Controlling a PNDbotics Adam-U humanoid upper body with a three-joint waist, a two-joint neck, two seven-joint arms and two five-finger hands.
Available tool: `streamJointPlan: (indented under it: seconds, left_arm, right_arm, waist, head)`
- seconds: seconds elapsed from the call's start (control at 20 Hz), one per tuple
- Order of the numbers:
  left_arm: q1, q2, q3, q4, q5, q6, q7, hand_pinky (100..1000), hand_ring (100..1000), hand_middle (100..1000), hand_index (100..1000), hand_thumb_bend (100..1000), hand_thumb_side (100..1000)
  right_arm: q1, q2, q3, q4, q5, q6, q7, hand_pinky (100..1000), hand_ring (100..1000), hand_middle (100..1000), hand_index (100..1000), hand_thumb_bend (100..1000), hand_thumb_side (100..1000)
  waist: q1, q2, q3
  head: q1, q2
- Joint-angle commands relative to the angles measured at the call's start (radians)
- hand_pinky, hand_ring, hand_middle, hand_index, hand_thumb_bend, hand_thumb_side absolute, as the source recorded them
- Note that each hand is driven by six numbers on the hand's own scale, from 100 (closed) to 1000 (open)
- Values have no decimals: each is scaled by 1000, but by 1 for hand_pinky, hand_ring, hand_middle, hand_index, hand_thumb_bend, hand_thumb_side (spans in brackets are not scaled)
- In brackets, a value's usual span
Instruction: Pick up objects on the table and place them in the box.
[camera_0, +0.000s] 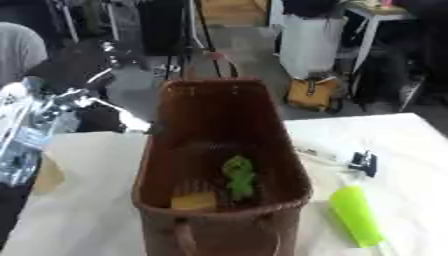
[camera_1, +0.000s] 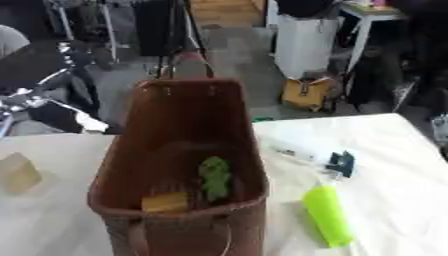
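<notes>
Currently basket (camera_0: 223, 150) holds a green item (camera_0: 238, 175) and a yellow block (camera_0: 194, 201); green tube (camera_1: 327, 215) lies just right of it, black clip (camera_1: 341, 163) beyond; left hand (camera_0: 26, 125) probably grips something clear, can't tell; approach the tube from above, along its length.
</notes>
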Motion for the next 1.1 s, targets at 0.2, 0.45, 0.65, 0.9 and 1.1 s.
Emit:
streamJointPlan:
  seconds: [0.2,0.45,0.65,0.9,1.1]
  left_arm:
    - [146,75,95,-60,46,97,18,801,776,695,781,1000,690]
    - [206,75,119,-42,6,117,-34,803,778,697,779,1000,685]
    - [222,62,131,-41,-8,127,-35,798,777,696,780,1000,674]
    - [228,46,134,-41,4,130,-23,796,776,696,780,1000,672]
    - [227,39,132,-39,10,128,-21,795,776,703,780,1000,672]
  right_arm:
    - [-8,-19,-12,-6,2,0,-4,537,627,709,792,338,626]
    - [-8,-20,-12,-4,2,0,0,538,627,710,792,338,627]
    - [-6,-20,-12,-4,2,-1,0,538,626,710,792,339,627]
    - [-6,-20,-12,-4,2,-1,2,538,626,710,793,339,627]
    - [-4,-22,-11,-4,3,-2,3,539,625,710,793,339,628]
  waist:
    - [-2,-7,15]
    - [-3,-7,21]
    - [-4,-7,23]
    - [-5,-6,21]
    - [-5,-6,19]
  head:
    - [4,14]
    - [40,30]
    - [65,48]
    - [71,58]
    - [84,67]
